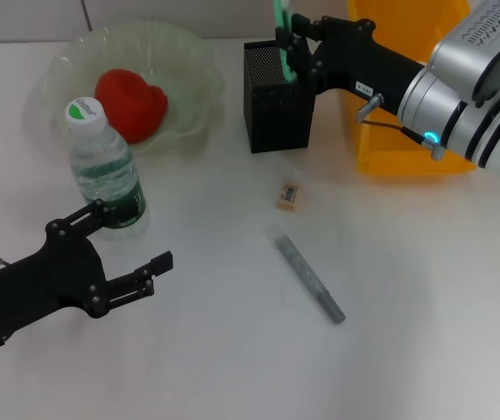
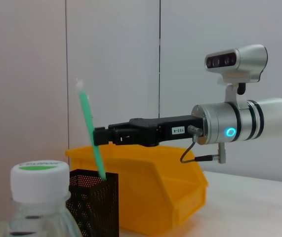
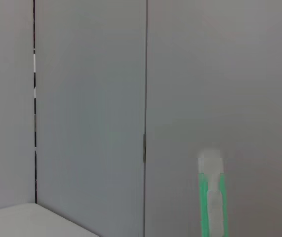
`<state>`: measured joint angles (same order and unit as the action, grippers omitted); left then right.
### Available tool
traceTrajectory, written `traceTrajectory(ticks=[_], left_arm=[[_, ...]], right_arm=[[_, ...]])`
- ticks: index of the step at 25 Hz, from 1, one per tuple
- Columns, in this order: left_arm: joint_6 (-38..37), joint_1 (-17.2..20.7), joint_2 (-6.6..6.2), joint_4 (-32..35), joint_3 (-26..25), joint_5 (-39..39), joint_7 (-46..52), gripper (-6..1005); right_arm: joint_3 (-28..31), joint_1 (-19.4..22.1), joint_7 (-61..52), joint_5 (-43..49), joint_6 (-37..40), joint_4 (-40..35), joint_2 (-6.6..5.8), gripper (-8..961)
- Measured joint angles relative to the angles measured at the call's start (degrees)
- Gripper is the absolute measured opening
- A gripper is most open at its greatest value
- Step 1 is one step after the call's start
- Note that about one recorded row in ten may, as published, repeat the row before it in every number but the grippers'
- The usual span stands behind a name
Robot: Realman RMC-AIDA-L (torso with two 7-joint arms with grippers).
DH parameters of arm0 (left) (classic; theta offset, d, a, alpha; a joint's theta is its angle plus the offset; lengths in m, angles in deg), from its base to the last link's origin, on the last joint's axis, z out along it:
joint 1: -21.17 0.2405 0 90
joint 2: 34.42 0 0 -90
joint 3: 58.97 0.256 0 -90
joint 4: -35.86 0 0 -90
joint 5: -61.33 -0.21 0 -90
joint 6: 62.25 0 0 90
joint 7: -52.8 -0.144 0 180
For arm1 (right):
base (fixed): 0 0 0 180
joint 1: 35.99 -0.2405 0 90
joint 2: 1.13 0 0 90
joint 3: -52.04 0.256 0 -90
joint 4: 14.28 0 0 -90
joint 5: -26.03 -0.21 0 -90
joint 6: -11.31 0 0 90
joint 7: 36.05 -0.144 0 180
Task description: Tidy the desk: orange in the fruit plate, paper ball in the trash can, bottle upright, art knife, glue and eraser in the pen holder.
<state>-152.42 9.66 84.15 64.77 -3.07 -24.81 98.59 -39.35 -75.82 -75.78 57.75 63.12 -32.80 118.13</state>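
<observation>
While right hand point(image 1: 290, 54) grips art knife point(image 1: 281, 31) over pen holder point(image 1: 276, 105) | left hand point(image 1: 149, 276) open, empty, low over desk point(image 1: 407, 289) | eraser point(image 1: 288, 196), glue point(image 1: 310, 277) on desk

- The art knife point(image 1: 279, 19) runs off the head view's top edge, so its upper end is cut away there — its lower end shows at the pen holder's opening.
- The right gripper point(image 1: 295, 52) stands at the knife, and its fingers are closed on the knife.
- The trash can point(image 1: 390, 140) is largely hidden behind the right arm, and its inside shows only in part.
- In the left wrist view the bottle point(image 2: 39, 197) is cut off below its shoulder.
- The eraser point(image 1: 288, 196) carries a label too small to read.
- The left gripper point(image 1: 149, 276) is cut off at the head view's left edge.
</observation>
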Motion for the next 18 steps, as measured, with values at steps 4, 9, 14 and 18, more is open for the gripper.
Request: traceTrajectory(ticks=[4,9,14,18], left_arm=[[-0.02,0.00,-0.04,0.00,-0.11,0.01,0.00,813],[-0.22,0.00,-0.10,0.00,-0.30,0.01,0.02,813],[-0.29,0.00,-0.09,0.01,-0.35,0.01,0.05,813],[-0.30,0.00,-0.09,0.01,-0.24,0.01,0.08,813]], right_arm=[[0.05,0.45,0.01,0.03,-0.33,-0.01,0.05,278],[0.45,2.99,-0.55,0.07,1.37,-1.92,0.04,308],[2.22,15.90,-8.41,1.13,9.10,-17.41,-0.53,417],[6.53,25.95,-26.49,13.68,7.59,-36.96,-0.66,506]])
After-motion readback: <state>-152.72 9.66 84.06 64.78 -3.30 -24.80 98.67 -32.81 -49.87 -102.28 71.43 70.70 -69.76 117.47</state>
